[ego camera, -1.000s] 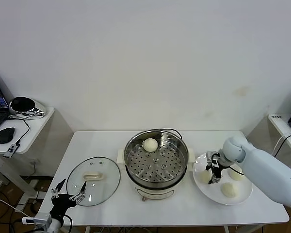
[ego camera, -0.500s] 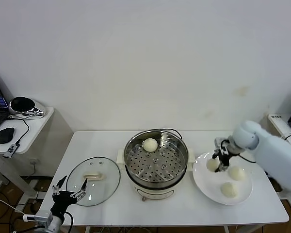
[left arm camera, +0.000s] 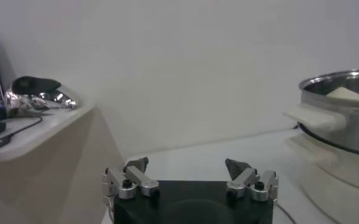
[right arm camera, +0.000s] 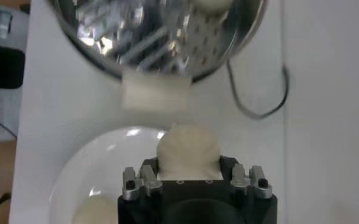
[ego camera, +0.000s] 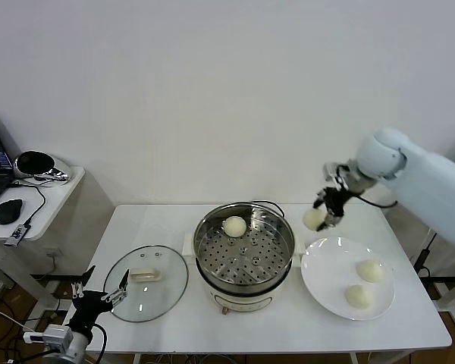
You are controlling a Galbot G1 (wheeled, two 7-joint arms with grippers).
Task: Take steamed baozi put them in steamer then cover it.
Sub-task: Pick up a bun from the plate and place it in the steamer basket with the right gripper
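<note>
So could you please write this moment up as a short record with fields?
right gripper: shut on a baozi, held in the air above the table between steamer and plate
left gripper: open, low at the table's front-left edge
steamer: uncovered, one bun inside on the tray
plate: two buns
glass lid: flat on the table, left of the steamer
</note>
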